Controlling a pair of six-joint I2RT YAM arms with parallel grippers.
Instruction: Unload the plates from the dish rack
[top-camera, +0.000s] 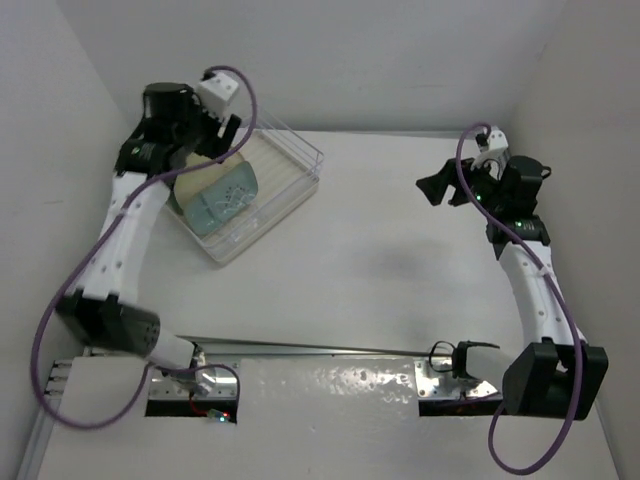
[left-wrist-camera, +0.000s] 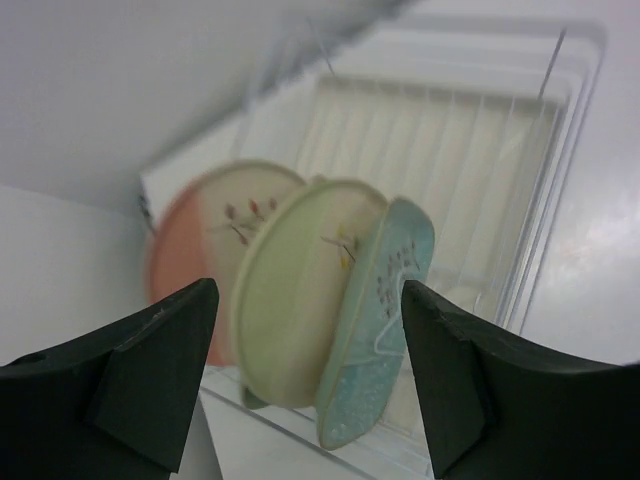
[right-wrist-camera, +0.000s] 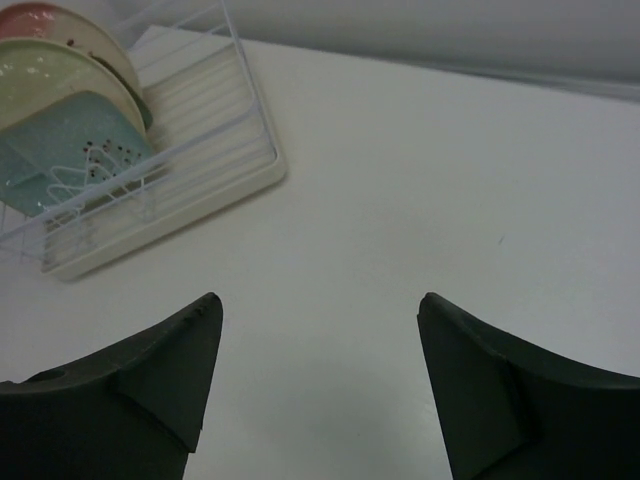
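The clear dish rack (top-camera: 292, 160) stands at the table's back left. Four plates stand on edge in it: a pink-and-cream plate (left-wrist-camera: 195, 235), a mostly hidden green plate, a yellow-green-and-cream plate (left-wrist-camera: 295, 300) and a pale blue-green plate (left-wrist-camera: 385, 320). My left gripper (left-wrist-camera: 308, 300) is open above the rack's near-left end, jaws either side of the yellow-green and blue-green plates without touching them. In the top view the left gripper (top-camera: 205, 140) hangs over the plates (top-camera: 222, 200). My right gripper (top-camera: 447, 187) is open and empty above the table at the right; its view shows the rack (right-wrist-camera: 215, 150) far to the left.
White walls close in the table at the back and both sides. The rack's right half (left-wrist-camera: 450, 170) is a ribbed whitish base with no plates. Bare white tabletop (top-camera: 400, 270) lies between the rack and the right arm.
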